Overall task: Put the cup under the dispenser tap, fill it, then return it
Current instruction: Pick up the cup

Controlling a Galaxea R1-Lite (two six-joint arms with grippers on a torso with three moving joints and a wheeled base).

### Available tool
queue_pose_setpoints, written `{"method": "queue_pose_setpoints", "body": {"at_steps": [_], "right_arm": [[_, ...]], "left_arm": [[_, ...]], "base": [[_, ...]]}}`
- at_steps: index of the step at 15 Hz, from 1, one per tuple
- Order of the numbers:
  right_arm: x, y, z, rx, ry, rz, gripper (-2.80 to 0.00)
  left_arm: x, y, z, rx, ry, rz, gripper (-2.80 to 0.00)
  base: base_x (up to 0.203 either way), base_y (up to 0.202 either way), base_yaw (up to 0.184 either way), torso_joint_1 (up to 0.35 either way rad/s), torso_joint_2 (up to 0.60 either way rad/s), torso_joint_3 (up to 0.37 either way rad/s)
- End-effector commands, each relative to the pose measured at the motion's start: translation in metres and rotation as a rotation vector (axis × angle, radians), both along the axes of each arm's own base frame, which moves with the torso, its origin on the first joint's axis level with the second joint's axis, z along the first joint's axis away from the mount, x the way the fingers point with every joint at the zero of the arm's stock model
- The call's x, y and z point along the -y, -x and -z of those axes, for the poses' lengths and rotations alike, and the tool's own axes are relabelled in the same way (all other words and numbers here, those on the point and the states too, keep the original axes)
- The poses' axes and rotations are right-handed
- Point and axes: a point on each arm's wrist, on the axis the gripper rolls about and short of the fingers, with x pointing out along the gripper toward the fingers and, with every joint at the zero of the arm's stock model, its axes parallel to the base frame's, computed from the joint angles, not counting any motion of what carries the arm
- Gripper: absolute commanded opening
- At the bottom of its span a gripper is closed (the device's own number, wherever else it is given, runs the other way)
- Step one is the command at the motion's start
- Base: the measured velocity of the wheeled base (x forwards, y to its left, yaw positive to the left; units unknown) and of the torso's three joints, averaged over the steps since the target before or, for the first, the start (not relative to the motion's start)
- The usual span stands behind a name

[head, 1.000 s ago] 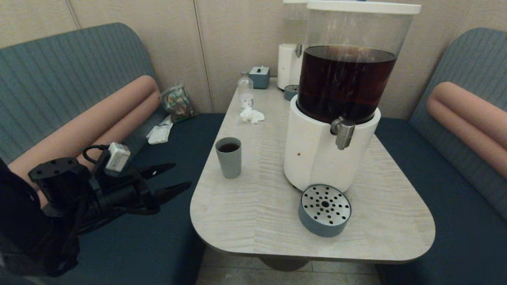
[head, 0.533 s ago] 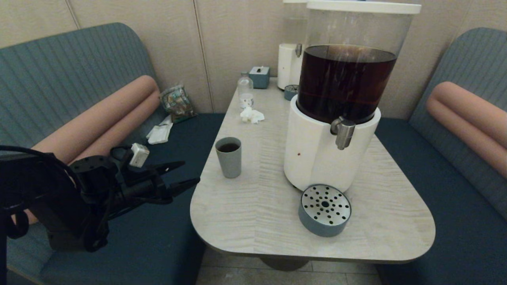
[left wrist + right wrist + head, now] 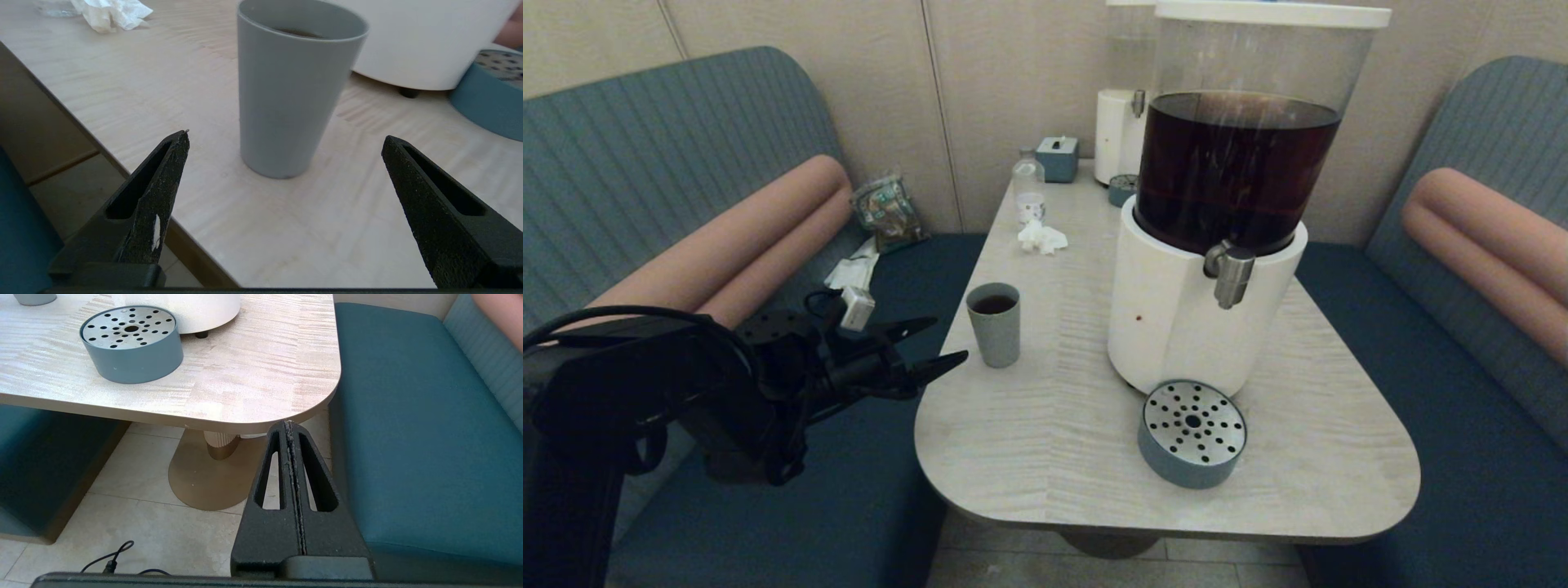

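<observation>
While the cup (image 3: 994,323) stands upright on the table (image 3: 1045,441), near its left edge, the left gripper (image 3: 935,345) is held level just beside that edge with its jaws spread wide and nothing between them. In the left wrist view the cup (image 3: 296,83) is seen ahead of the two black fingers (image 3: 163,179), apart from both, and a dark liquid is visible inside its rim. No writing or brand can be read on the cup; its grey-blue wall is plain.

The dispenser tap (image 3: 1230,274) is set on the front of the large dispenser (image 3: 1184,318), whose clear tank is filled roughly two thirds with dark brown liquid. The cup is well to the left of the tap, not beneath it. A round drip tray (image 3: 1192,434) with a perforated steel top is placed on the table in front of the dispenser's base, slightly left of the tap. No label is legible on the dispenser.

Farther back on the table, a crumpled tissue (image 3: 1041,238), a small clear bottle (image 3: 1029,189), a tissue box (image 3: 1058,158) and a slimmer white dispenser (image 3: 1117,131) are seen. The bottle's label is too small to be read.

The right gripper (image 3: 290,428) is parked low beside the near right corner of the table, above the floor, with its jaws pressed together and nothing held.
</observation>
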Motion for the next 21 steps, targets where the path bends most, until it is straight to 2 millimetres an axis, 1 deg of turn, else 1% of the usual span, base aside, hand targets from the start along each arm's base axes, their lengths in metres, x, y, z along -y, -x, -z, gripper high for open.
{"method": "queue_pose_setpoints", "body": {"at_steps": [1, 4, 7, 14, 17, 20, 21], "right_arm": [[0.0, 0.0, 0.0, 0.0, 0.0, -0.001, -2.8], [0.0, 0.0, 0.0, 0.0, 0.0, -0.001, -2.8], [0.0, 0.0, 0.0, 0.0, 0.0, -0.001, -2.8], [0.0, 0.0, 0.0, 0.0, 0.0, -0.001, -2.8], [0.0, 0.0, 0.0, 0.0, 0.0, -0.001, -2.8], [0.0, 0.0, 0.0, 0.0, 0.0, -0.001, -2.8], [0.0, 0.0, 0.0, 0.0, 0.0, -0.001, -2.8]], "left_arm": [[0.015, -0.005, 0.006, 0.005, 0.004, 0.011, 0.0], [0.024, -0.015, 0.002, 0.038, 0.015, 0.008, 0.0], [0.03, -0.024, 0.007, 0.05, 0.02, 0.005, 0.0], [0.05, -0.029, 0.007, 0.067, 0.03, 0.037, 0.0], [0.057, -0.036, 0.005, 0.09, 0.045, 0.033, 0.0], [0.063, -0.048, 0.007, 0.116, 0.064, 0.014, 0.0], [0.063, -0.049, 0.008, 0.115, 0.067, 0.011, 0.0]], "base": [[0.0, 0.0, 0.0, 0.0, 0.0, 0.0], [0.0, 0.0, 0.0, 0.0, 0.0, 0.0], [0.0, 0.0, 0.0, 0.0, 0.0, 0.0], [0.0, 0.0, 0.0, 0.0, 0.0, 0.0], [0.0, 0.0, 0.0, 0.0, 0.0, 0.0], [0.0, 0.0, 0.0, 0.0, 0.0, 0.0], [0.0, 0.0, 0.0, 0.0, 0.0, 0.0]]}}
